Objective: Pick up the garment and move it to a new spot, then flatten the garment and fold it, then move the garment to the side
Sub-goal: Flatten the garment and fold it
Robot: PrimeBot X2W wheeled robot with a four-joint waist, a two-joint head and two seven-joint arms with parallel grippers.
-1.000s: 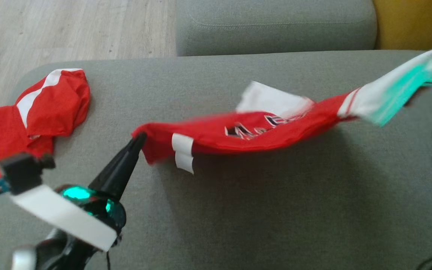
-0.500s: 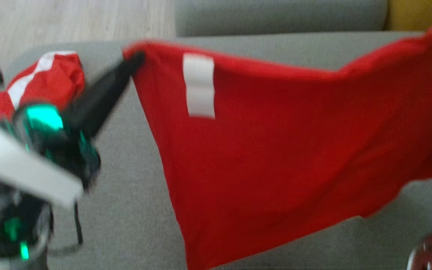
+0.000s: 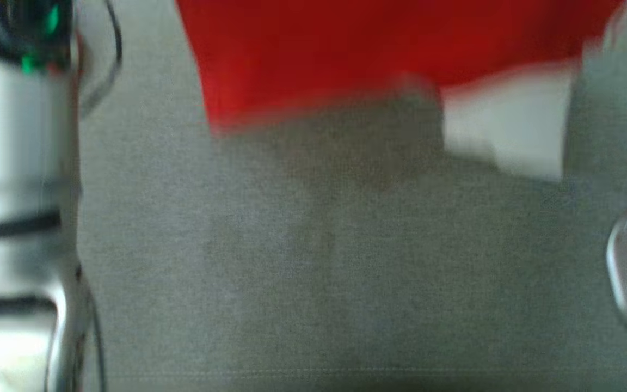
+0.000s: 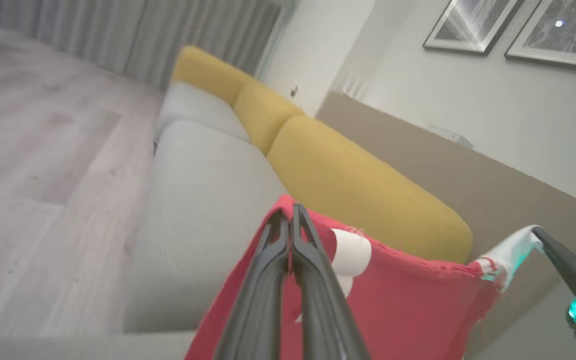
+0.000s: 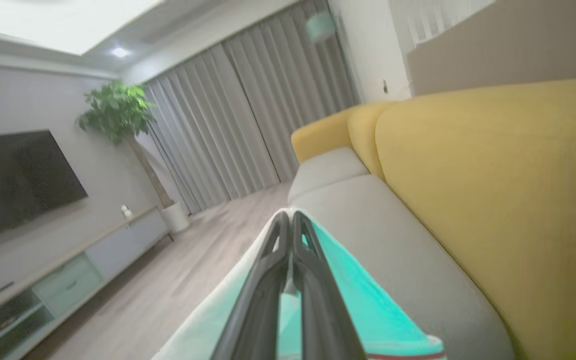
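The garment [image 3: 346,49], red with a white sleeve [image 3: 509,128], hangs blurred above the grey sofa seat [image 3: 313,261] in the head view. In the left wrist view my left gripper [image 4: 291,212] is shut on a top corner of the red garment [image 4: 408,310], beside a white patch [image 4: 350,252]. At the far right of that view my right gripper [image 4: 560,260] pinches the white sleeve end [image 4: 510,247]. The right wrist view shows my right gripper [image 5: 290,216] shut on pale, teal-lit fabric of the garment [image 5: 353,305].
Yellow back cushions [image 4: 358,180] line the rear of the sofa. Wooden floor [image 4: 33,150] lies beyond the seat's end, with curtains [image 5: 228,120], a plant [image 5: 118,112], a TV [image 5: 13,180] and a low cabinet [image 5: 68,275] past it. My pale left forearm [image 3: 14,190] stands at the head view's left.
The garment, first sagging bunched between both grippers, has been lifted and spread into a hanging sheet. The head camera has tilted down, so only the garment's lower edge remains at the top.
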